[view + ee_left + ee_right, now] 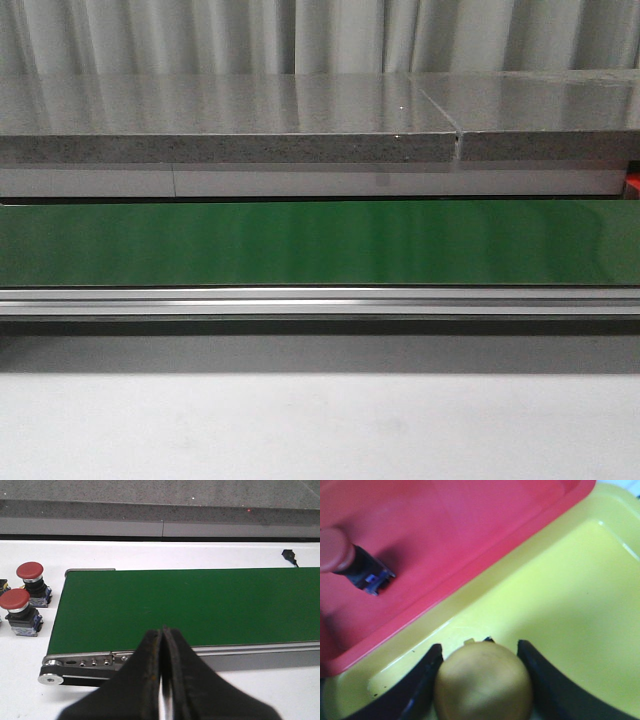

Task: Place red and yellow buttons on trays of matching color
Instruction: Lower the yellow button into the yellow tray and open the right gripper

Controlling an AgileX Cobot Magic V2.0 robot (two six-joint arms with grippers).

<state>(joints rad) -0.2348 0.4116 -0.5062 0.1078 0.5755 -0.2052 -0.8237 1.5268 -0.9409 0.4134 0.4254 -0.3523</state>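
Yellow plastic fills most of the right wrist view: one yellow tray, with one red tray overlapping its edge. One yellow button sits gripped between the two fingers of the right pincer, directly over the yellow tray. One red button stands upright on the red tray. Two more red buttons stand upright on the white tabletop, just beside the end of the green conveyor belt. Over that belt's near edge, the left pincer is pressed closed, holding nothing.
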